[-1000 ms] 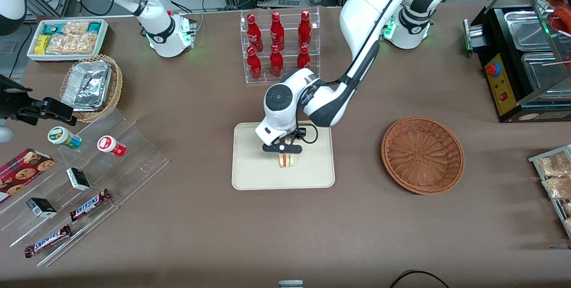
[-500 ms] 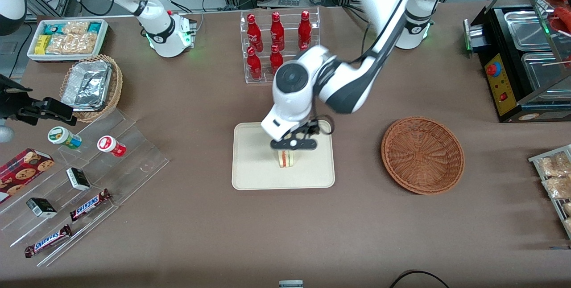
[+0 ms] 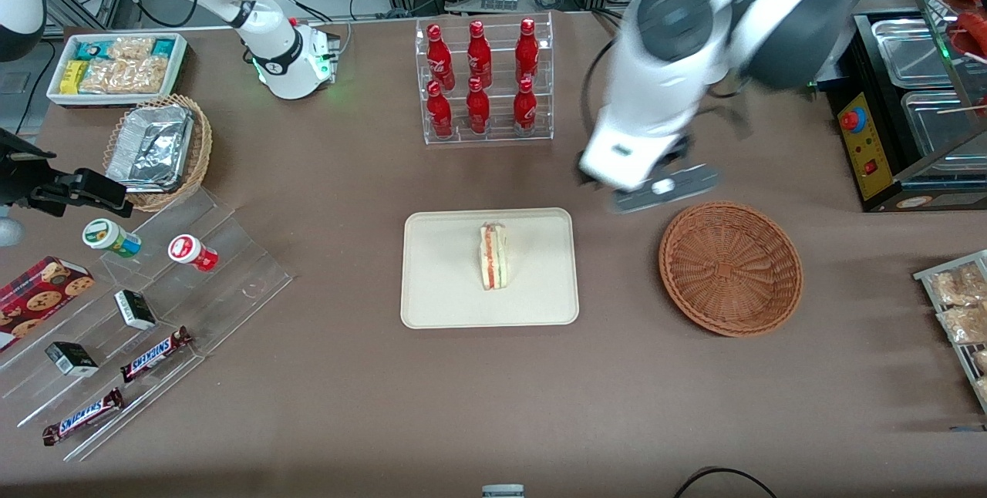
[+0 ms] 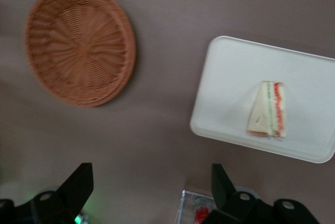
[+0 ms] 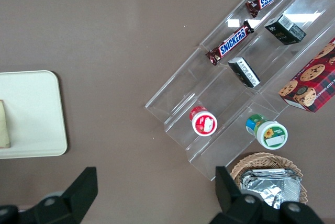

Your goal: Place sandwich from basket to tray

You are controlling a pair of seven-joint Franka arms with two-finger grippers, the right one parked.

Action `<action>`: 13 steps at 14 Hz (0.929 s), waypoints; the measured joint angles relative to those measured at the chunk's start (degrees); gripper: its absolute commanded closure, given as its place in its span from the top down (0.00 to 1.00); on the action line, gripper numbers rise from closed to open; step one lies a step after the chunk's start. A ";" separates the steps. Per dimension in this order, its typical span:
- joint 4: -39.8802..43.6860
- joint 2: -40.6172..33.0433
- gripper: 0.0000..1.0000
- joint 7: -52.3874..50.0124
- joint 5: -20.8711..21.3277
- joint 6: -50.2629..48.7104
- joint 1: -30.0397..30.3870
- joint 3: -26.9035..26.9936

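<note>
On the cream tray (image 3: 447, 282) at the middle of the desk (image 3: 493, 390) is the sandwich (image 3: 493, 255), standing on a narrow side with its red, white and green layers showing along the edge; it sits slightly toward the basket's side of the tray's middle, with bare tray all around it. My gripper (image 3: 665, 188) hangs in the air above the desk, farther from the front camera than the basket (image 3: 730, 267) and just off its rim, well apart from the sandwich. Its fingers (image 4: 78, 185) are spread wide with nothing between them, as my wrist view shows, looking down past them at the basket and tray side by side. The reddish-brown wicker basket holds nothing; only its woven bottom shows. Farther from the front camera than the tray stands a clear rack (image 3: 486, 82) holding six red bottles in two rows. Toward the parked arm's end of the desk, a white bin (image 3: 116, 66) is filled with snack packets, and just beside it a lighter wicker basket (image 3: 158, 151) carries silver foil containers. Nearer the front camera at that end, a clear stepped stand (image 3: 154, 313) holds two small round tubs, two dark little boxes and two Snickers bars, with a cookie box (image 3: 38, 297) at its edge.
</note>
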 measured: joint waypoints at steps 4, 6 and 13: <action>-4.58 -8.95 0.99 11.86 0.00 -4.71 8.71 0.17; -7.07 -12.82 0.99 19.86 -0.02 -6.22 13.35 0.24; -15.37 -22.89 0.99 46.84 -2.87 -7.07 28.76 1.28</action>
